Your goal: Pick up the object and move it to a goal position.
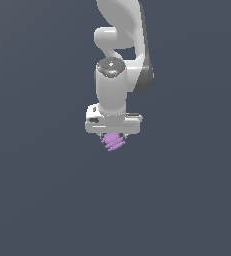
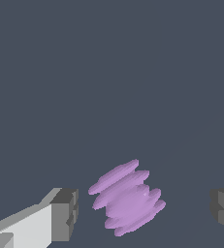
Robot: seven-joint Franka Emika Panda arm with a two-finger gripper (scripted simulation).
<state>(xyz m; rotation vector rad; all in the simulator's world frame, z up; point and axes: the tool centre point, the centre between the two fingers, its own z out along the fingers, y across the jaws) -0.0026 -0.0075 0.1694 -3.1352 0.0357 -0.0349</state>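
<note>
Fingers of the white end effector [image 2: 142,210] are standing spread wide, with the light-purple ridged object [image 2: 127,197] sitting between them, touching neither pad. In the exterior view it is peeking out just under the end effector [image 1: 114,136]. It is looking light and stiff, probably; its thin ridges may slip, so clamping across the thicker middle body seems safest.

All I'm getting behind everything is one flat, dark slate-blue ground [image 1: 37,200], same tone in both feeds. I see no walls, furniture or windows. Light is even and soft, with a faint paler diagonal band in the wrist view.
</note>
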